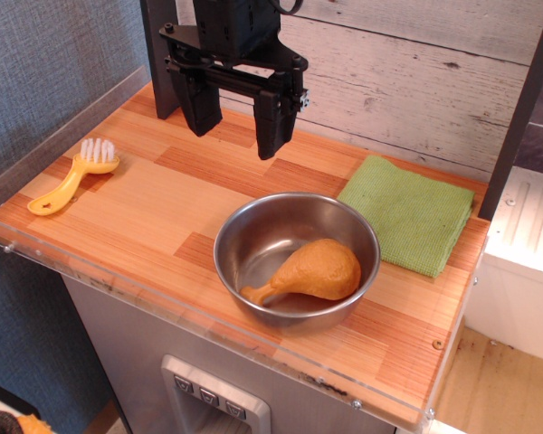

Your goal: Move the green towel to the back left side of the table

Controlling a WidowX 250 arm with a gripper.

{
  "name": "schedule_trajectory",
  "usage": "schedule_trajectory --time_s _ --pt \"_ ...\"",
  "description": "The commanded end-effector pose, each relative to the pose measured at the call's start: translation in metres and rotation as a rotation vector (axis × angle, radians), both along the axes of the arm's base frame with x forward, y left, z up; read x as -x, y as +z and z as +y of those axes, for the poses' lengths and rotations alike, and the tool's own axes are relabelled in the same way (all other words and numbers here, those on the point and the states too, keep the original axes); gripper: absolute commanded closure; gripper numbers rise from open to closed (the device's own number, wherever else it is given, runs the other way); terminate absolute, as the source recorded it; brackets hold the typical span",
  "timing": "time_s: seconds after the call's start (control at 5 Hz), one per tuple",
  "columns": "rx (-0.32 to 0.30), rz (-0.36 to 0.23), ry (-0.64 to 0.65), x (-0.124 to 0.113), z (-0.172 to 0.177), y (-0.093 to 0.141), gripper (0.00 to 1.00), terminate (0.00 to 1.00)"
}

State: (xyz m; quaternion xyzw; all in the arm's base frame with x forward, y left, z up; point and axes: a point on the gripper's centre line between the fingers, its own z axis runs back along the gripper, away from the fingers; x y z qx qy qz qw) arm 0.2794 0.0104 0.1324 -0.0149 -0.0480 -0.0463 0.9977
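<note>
The green towel lies flat on the table, just right of the steel bowl and behind it, one edge close to the bowl's rim. The gripper hangs behind the bowl with its fingers spread apart and empty — well clear of the towel. Inside the bowl rests a toy drumstick; a yellow brush lies far to the bowl's left.

lt green towel, orange-brown striped table, yellow brush

Towel right of bowl, drumstick inside
</note>
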Motion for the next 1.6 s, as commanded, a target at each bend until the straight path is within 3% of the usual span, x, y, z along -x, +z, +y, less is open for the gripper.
schedule_trajectory --time_s 0.0,0.6,0.8,1.4 --pt "0.0 0.0 0.0 0.0 0.0 0.0 0.0 0.0" --pt "-0.02 -0.062 0.027 -0.082 -0.063 -0.025 0.0 0.0" --pt "-0.042 -0.089 0.075 -0.094 -0.069 -0.044 0.0 0.0" --pt "-0.018 -0.053 0.068 -0.096 -0.094 -0.094 0.0 0.0"
